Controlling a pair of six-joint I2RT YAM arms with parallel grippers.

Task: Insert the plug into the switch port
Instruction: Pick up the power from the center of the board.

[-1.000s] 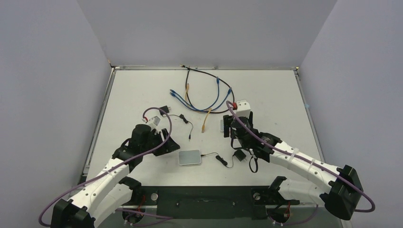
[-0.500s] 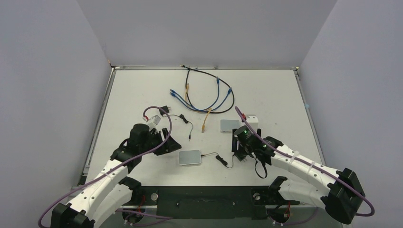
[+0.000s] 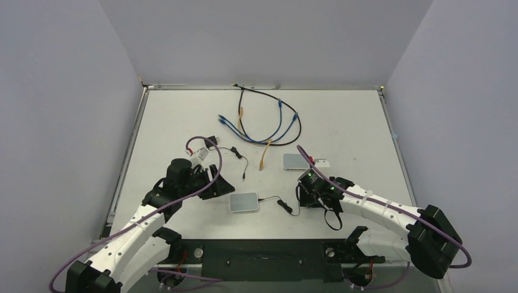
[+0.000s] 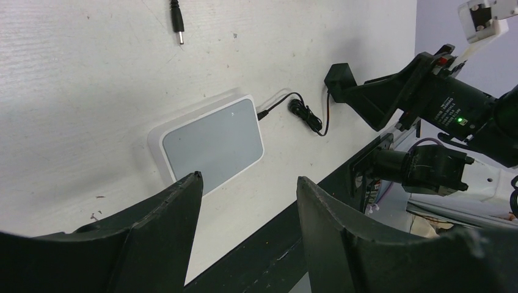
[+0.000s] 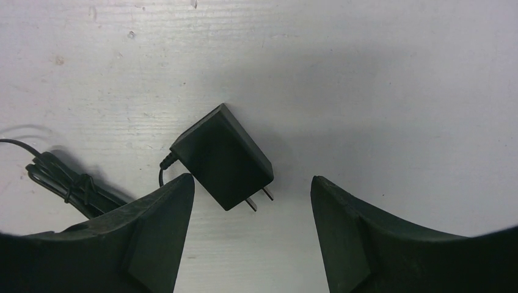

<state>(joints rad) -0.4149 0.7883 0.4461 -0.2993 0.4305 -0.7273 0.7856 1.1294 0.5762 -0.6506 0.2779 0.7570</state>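
Note:
The switch, a flat white box with a pale grey face (image 3: 244, 202), lies near the table's front edge and also shows in the left wrist view (image 4: 211, 141). A small black plug (image 3: 262, 198) on a thin cable sits at its right narrow edge (image 4: 264, 113); I cannot tell how deep it is. My left gripper (image 3: 215, 183) is open and empty, just left of the box (image 4: 249, 180). My right gripper (image 3: 310, 198) is open (image 5: 251, 179), low over that cable's black power adapter (image 5: 223, 157), which lies between the fingers untouched.
The cable's tied bundle (image 3: 284, 207) lies between box and adapter. A second white box (image 3: 295, 161) lies behind my right gripper. A loose barrel plug (image 4: 177, 21) and its small adapter (image 3: 211, 141) lie behind my left gripper. Blue, orange and black cables (image 3: 266, 122) lie at the back.
My right arm has drawn back from the second white box towards the front edge and dropped over the black adapter. The left arm has barely moved.

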